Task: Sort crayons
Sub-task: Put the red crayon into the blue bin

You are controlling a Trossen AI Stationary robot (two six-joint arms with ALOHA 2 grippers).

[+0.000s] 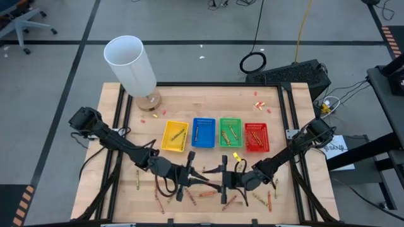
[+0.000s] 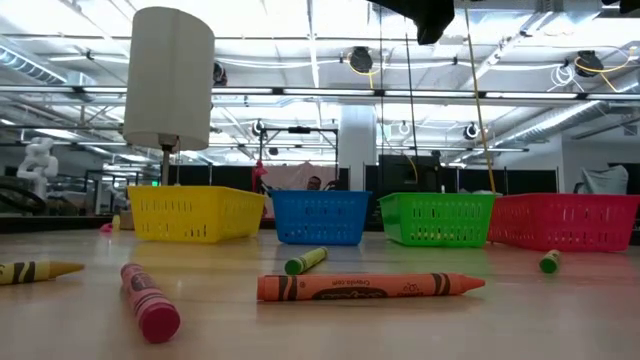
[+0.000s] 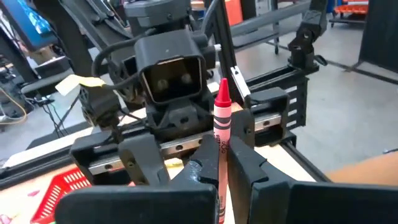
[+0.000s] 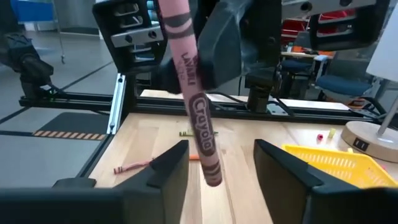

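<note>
Near the table's front middle my two grippers face each other. My left gripper (image 3: 219,163) is shut on a red crayon (image 3: 222,109), whose blunt end hangs down between my right gripper's fingers. That gripper is open, one finger on each side of the crayon's free end (image 4: 211,174), touching nothing. Several loose crayons lie around both grippers on the wood, among them an orange one (image 2: 370,287), a pink one (image 2: 150,303) and a green one (image 2: 305,261). In the high view the left gripper (image 1: 203,179) and the right gripper (image 1: 213,184) nearly meet. My left gripper pinches the red crayon between its two fingers on the wrapped shaft (image 3: 218,149), toward its pointed end. The fingers come about level from the table's left and lie roughly across the crayon. It is lifted clear of the table, its tip (image 3: 222,87) above the fingers.
Four trays stand in a row mid-table: yellow (image 1: 175,135), blue (image 1: 203,132), green (image 1: 230,132) and red (image 1: 256,137), with some crayons inside. A white cylinder on a round base (image 1: 130,63) stands at the far left. Small red-pink scraps (image 1: 259,104) lie at the far right.
</note>
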